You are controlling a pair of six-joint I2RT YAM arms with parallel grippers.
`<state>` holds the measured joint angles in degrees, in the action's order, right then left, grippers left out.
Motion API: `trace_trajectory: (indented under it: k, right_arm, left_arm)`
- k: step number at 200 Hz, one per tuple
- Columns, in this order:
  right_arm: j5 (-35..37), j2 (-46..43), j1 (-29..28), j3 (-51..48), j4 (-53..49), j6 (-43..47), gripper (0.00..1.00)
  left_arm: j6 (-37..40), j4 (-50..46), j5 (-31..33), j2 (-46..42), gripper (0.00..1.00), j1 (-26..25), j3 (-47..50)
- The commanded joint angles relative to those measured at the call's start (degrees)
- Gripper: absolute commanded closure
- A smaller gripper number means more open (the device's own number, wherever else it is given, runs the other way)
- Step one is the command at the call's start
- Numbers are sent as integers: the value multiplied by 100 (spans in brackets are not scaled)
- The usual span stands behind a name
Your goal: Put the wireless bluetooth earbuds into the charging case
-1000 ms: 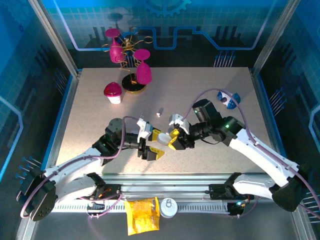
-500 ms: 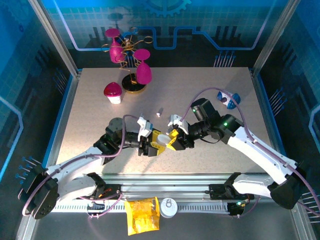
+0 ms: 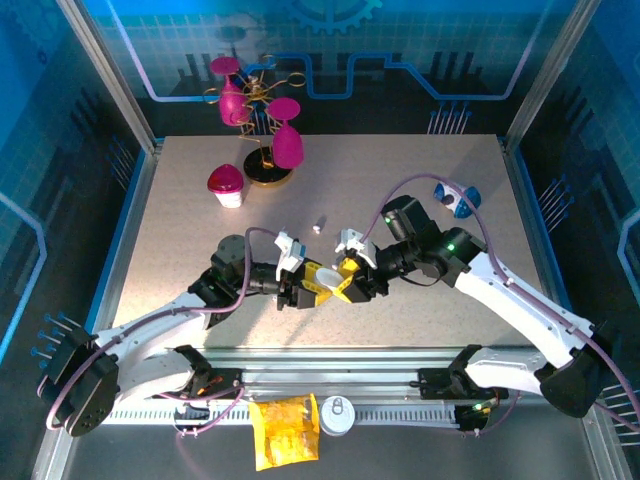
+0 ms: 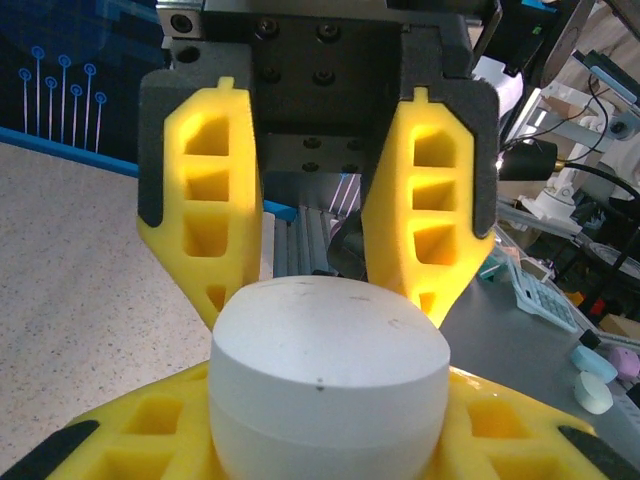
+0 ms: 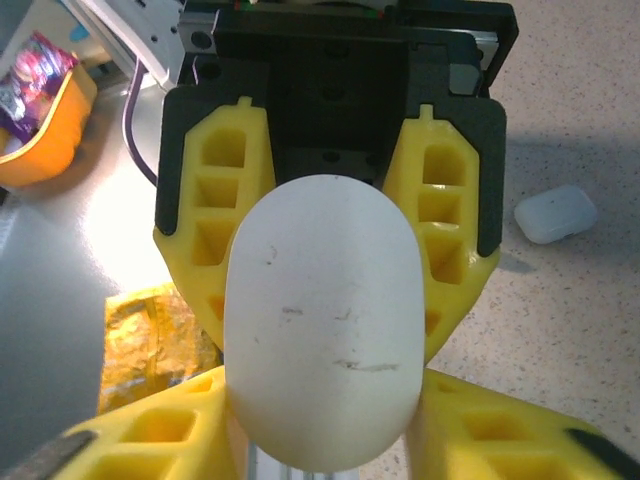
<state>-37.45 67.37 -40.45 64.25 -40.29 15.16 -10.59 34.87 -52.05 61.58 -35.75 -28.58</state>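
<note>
A: The left tool grips the white charging case over the counter's near centre. The right tool flanks its far end, hold indiscernible.
B: Counter speckled beige; walls blue, circuit-patterned.

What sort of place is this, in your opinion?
Most likely a robotics lab test cell: the left arm and right arm bolted at the table edge, an aluminium frame with blue panels around it, and cluttered benches beyond.
</note>
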Motion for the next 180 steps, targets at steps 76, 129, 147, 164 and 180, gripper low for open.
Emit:
trace_trajectory:
  k: [76,129,147,164,180]
  right_arm:
    - [476,-491,126,-337,651,-397,28]
    - [649,-694,359,-486,995,-734,28]
    - [702,-725,457,-529,1104,-854,28]
    - [711,-756,516,-571,1196,-923,28]
    - [681,-770,547,-592,1256,-962,28]
  left_arm:
    - [244,409,-270,-35,71,-11,53]
    - [337,424,-290,-15,71,-15,71]
    - [348,424,-301,-15,71,-9,64]
    - [380,426,-288,-18,71,-17,84]
    - [395,441,-271,-16,71,-13,105]
